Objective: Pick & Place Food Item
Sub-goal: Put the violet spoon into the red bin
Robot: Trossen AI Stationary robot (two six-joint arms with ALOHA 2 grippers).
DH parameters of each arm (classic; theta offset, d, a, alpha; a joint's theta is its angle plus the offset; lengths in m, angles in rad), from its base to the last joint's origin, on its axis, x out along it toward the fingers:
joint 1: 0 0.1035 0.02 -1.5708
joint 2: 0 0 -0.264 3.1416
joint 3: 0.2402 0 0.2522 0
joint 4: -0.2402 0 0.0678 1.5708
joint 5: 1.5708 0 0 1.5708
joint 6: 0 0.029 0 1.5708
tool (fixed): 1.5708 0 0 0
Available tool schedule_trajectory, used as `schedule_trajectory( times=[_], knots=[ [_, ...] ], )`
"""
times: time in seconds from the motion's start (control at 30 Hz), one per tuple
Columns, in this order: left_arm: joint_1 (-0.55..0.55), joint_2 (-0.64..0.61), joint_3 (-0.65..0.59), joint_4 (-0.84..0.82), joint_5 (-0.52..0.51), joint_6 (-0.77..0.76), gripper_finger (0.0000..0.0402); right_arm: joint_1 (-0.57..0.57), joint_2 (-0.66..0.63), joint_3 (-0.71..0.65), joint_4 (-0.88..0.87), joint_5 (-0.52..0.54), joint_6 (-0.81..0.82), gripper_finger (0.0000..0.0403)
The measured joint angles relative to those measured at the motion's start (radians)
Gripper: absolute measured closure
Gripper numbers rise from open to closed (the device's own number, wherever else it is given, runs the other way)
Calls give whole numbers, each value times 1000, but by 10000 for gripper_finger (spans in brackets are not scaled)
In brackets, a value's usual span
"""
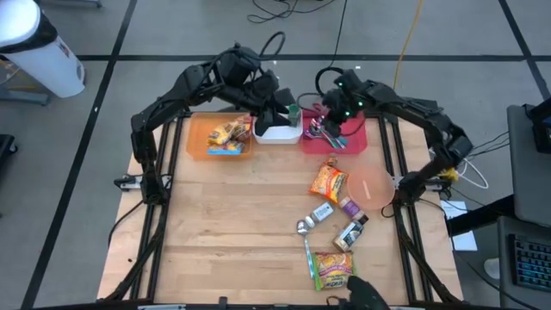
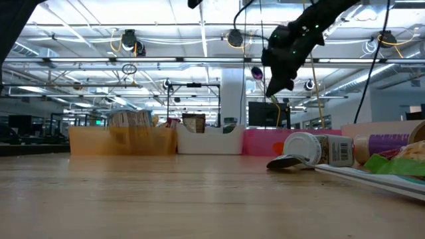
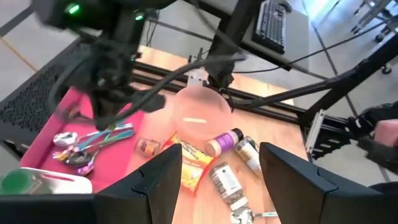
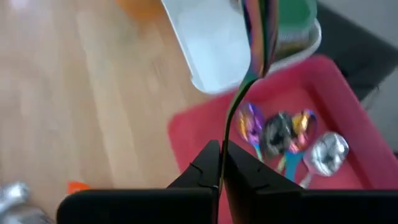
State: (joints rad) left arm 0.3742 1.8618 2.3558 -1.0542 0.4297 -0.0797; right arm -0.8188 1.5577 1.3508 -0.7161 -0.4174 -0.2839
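My right gripper [image 4: 221, 155] hovers over the pink bin [image 1: 357, 142], shut on an iridescent spoon [image 4: 258, 37]. More coloured spoons [image 4: 280, 134] lie in that bin. My left gripper [image 3: 221, 177] hangs open over the white bin [image 1: 277, 134] with nothing between its fingers. Snack packs [image 1: 228, 133] lie in the orange bin [image 1: 200, 142]. On the table lie an orange noodle packet [image 1: 329, 181], a second packet [image 1: 331, 269] near the front edge, and spice bottles [image 1: 351, 232]. My right gripper pinches the spoon's thin handle [image 4: 222, 146] near its end between its two fingers. The spoon stands across the fingers, its bowl [image 4: 261, 31] sticking up and its handle end hanging below the fingertips. It is lifted clear above the pink and white bins, slanting down.
A translucent pink plate [image 1: 372, 188] sits at the table's right side. A silver spoon [image 1: 303, 228] and a long utensil [image 1: 308, 257] lie by the bottles. A green-lidded container [image 1: 294, 113] stands in the white bin. The table's left half is bare wood [image 1: 215, 224].
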Motion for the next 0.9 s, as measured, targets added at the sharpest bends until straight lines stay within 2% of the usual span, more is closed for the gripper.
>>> schedule_trajectory(
  times=[0.27,0.47,0.9],
  knots=[
    [-16,0,0,0,-1,1,179,0,130,31,-105,161,-85,403],
    [-17,0,0,1,-3,2,178,1,212,31,-172,238,-126,403],
    [-34,0,0,2,-5,-1,178,10,289,30,-208,300,-129,403]
  ],
)
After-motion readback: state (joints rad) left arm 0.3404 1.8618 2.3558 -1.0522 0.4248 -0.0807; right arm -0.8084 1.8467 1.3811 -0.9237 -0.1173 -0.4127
